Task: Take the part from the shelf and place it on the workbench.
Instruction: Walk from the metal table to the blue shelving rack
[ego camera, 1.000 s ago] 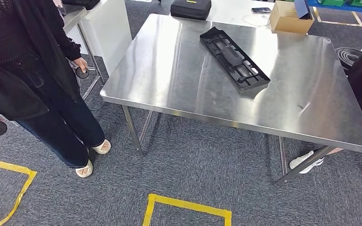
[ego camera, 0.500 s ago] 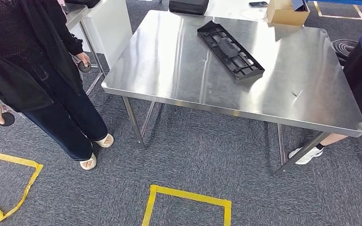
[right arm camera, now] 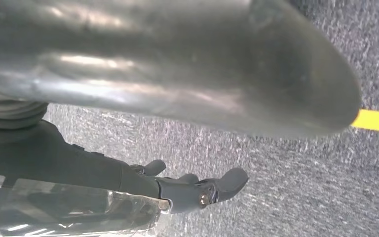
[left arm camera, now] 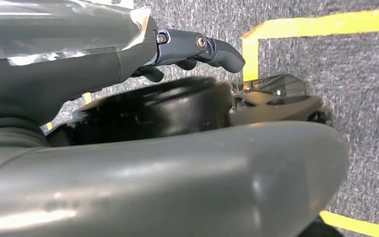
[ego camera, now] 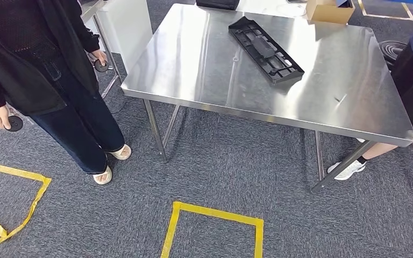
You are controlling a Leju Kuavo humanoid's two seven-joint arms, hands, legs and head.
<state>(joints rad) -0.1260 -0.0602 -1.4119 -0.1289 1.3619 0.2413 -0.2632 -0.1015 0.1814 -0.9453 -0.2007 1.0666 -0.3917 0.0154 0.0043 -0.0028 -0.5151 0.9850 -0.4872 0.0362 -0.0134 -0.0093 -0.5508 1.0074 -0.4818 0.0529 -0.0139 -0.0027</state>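
A long black latticed part (ego camera: 266, 51) lies flat and at an angle on the steel workbench (ego camera: 193, 64), towards its far side. Nothing touches it. My left hand (left arm camera: 192, 47) hangs over the grey carpet, its dark fingers stretched out and slightly bent, with nothing between them and the thick grey thumb (left arm camera: 177, 173). My right hand (right arm camera: 197, 190) also hangs above the carpet, its fingers loosely extended and empty.
A person in black (ego camera: 43, 70) stands left of the bench holding a small black disc (ego camera: 15, 123) in each hand. Another person's leg and shoe (ego camera: 347, 169) are by the bench's right corner. Yellow tape (ego camera: 212, 212) marks the carpet. A cardboard box (ego camera: 328, 9) sits beyond the bench.
The whole picture has shifted, so the camera has moved: the bench now sits higher in the view. The part has not moved on the bench.
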